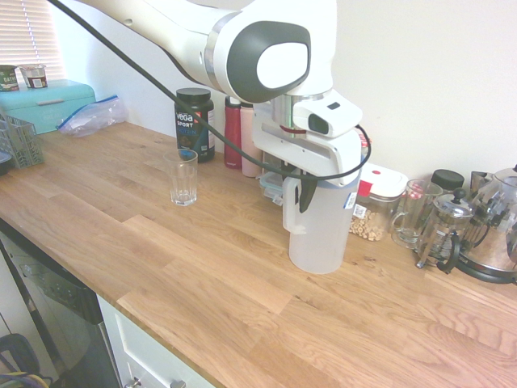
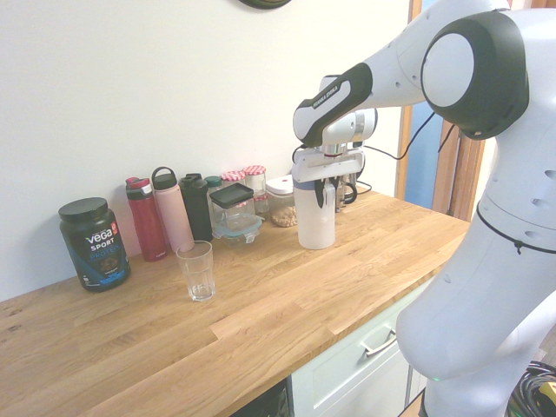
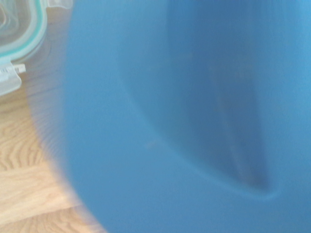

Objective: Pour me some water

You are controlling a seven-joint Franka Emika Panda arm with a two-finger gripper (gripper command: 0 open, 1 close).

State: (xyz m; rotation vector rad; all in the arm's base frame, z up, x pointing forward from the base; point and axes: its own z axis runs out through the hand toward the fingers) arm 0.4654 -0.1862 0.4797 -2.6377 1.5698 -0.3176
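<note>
gripping the white pitcher [image 1: 317, 234] by its handle, hand [image 1: 300, 194] above the counter [image 1: 202, 275].

Bright, even daylight, soft shadows on the worktop [image 1: 202, 267]; wrist view blurred, blue-tinted close-up.

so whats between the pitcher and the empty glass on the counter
Nothing: the first exterior view shows only bare wooden counter between the white pitcher and the glass. The bottles and containers stand behind that stretch, along the wall.
</note>
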